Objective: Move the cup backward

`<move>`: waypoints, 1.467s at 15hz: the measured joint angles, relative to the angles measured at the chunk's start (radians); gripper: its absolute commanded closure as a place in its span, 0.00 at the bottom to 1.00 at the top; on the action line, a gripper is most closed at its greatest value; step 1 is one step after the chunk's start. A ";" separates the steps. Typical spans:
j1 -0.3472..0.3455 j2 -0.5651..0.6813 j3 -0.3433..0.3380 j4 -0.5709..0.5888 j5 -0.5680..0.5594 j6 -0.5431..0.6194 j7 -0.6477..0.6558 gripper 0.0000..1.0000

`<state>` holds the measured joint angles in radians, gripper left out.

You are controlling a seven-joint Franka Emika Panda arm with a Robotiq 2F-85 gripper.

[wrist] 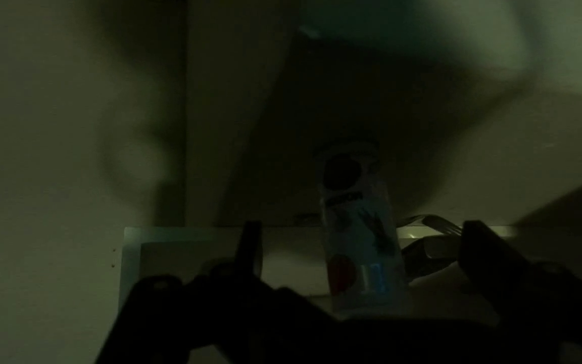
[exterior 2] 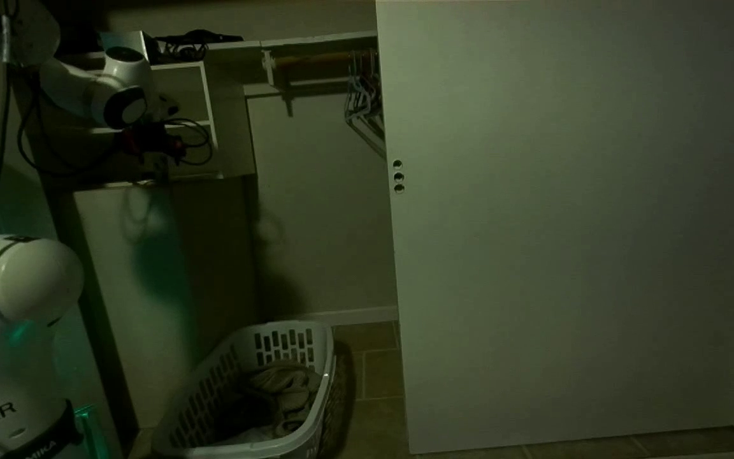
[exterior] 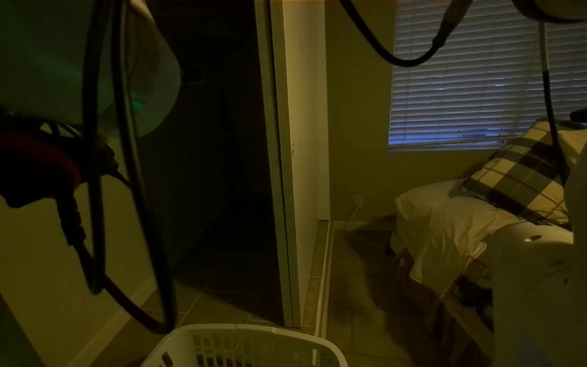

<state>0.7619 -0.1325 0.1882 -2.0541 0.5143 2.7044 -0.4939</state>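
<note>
Gripper [wrist: 362, 227]: lower part of wrist view; fingers spread wide, holding nothing.
Cup [wrist: 361, 217]: wrist view, just right of centre; seen between the fingers, gaps at both sides.
Fork [wrist: 441, 224]: right of the cup.
Basket [exterior 2: 319, 401]: bottom of frame in both exterior views.

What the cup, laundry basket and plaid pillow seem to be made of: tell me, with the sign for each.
Cup: probably smooth, slightly glossy plastic, by the bluish glint on its side; coated paper or glass can't be excluded in this dimness.
Laundry basket: likely moulded plastic, smooth, by its slotted walls and rounded rim.
Plaid pillow: apparently matte fabric, by its soft shape and lack of shine.
</note>
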 measured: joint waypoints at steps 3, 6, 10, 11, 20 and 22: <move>-0.006 0.032 0.010 0.016 0.000 0.050 0.000 0.00; -0.005 0.068 0.010 0.041 0.000 0.080 0.000 0.00; -0.003 0.104 0.010 0.075 0.000 0.086 0.000 0.00; -0.001 0.111 0.010 0.081 0.000 0.086 0.000 0.00; 0.010 0.155 0.024 0.124 0.000 0.084 0.000 0.53; 0.010 0.156 0.024 0.125 0.000 0.084 0.000 0.67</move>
<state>0.7717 0.0232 0.2126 -1.9295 0.5140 2.7888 -0.4939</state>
